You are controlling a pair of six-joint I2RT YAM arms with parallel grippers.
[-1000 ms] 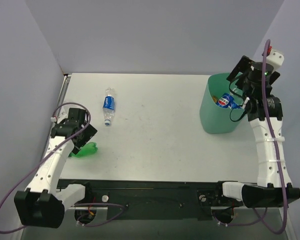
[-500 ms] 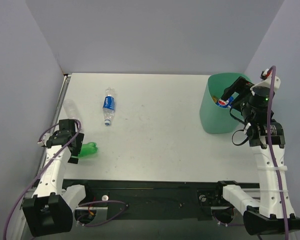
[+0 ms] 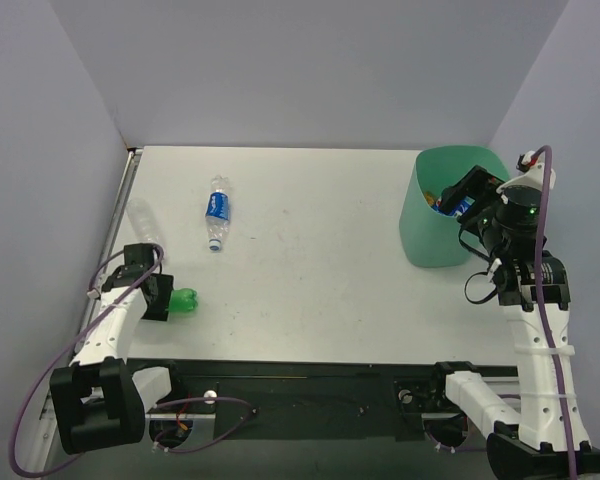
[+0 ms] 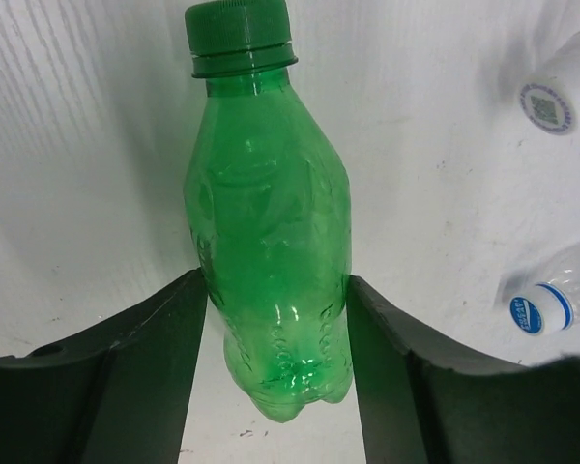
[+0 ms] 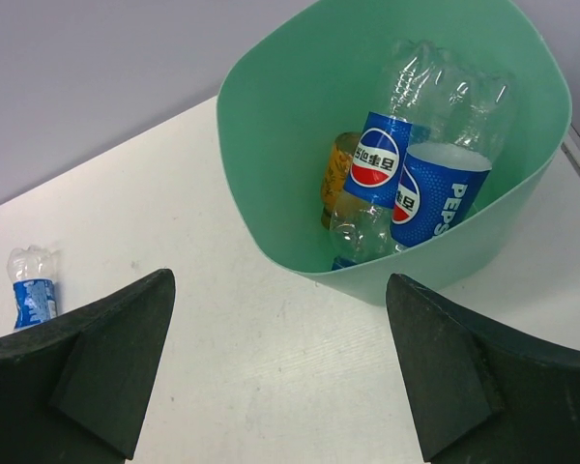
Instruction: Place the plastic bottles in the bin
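Observation:
A green bottle (image 3: 183, 299) lies on the table at the near left. My left gripper (image 3: 159, 296) is shut on its lower body, a finger pressed against each side (image 4: 271, 242). A blue-labelled clear bottle (image 3: 217, 212) and a plain clear bottle (image 3: 142, 218) lie farther back on the left. The mint-green bin (image 3: 425, 240) stands at the far right and holds two blue-labelled bottles (image 5: 377, 164) and a short orange one (image 5: 338, 174). My right gripper (image 3: 468, 192) hangs open and holds nothing, just on the near side of the bin's rim (image 5: 271, 193).
The left wall runs close beside my left arm. Two other bottle ends (image 4: 546, 304) lie right of the green bottle in the left wrist view. Grey walls close off the table at the back and both sides.
My left gripper has drawn in toward the near left and closed on the green bottle. My right gripper has pulled back a little from over the bin, still open.

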